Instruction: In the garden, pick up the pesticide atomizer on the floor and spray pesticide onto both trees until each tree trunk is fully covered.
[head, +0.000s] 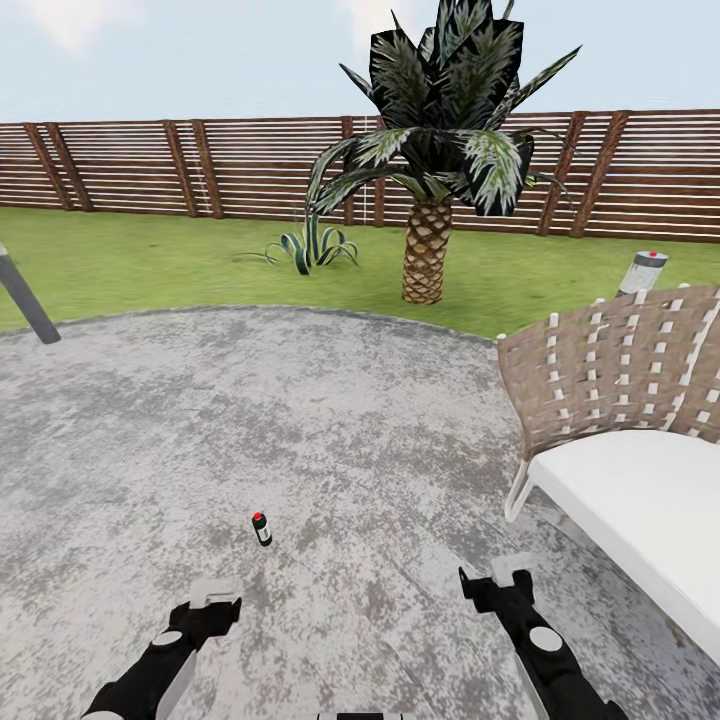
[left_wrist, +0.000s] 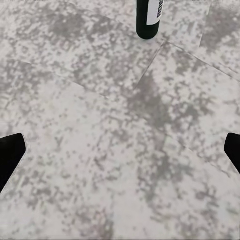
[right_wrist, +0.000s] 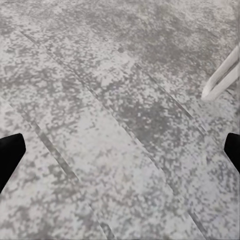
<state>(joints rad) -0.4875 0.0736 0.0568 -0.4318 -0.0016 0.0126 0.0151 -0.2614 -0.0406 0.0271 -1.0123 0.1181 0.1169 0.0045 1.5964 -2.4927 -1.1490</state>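
- Spray bottle (head: 262, 529): small, dark body, red cap, white label. It stands upright on the grey paved floor (head: 330, 420), ahead of me and a little to the left of centre. My left wrist camera catches its lower body (left_wrist: 149, 20) at the frame's edge.
- My left gripper (head: 212, 603): released, fingers spread wide, holding nothing. It hangs low over the paving, near the bottle and short of it.
- My right gripper (head: 497, 581): also released and empty, low over bare paving, well apart from the bottle.
- Woven chair (head: 620, 400): white cushion, pale frame, to my right. One pale leg (right_wrist: 222, 77) shows in the right wrist camera.
- Beyond the paving: lawn (head: 150, 260), slatted wooden fence (head: 200, 165), a short palm with scaly trunk (head: 425, 250), a low spiky plant (head: 312, 247).
- Target trees: I can pick out only the palm here.
- Risk, tipping: the bottle is slim and upright, so a finger brushing it on approach would likely knock it over and send it rolling.
- Risk, collision: swinging my right arm outward could strike the chair.
- Likely target: the palm stands closest and is likely a tree to spray.
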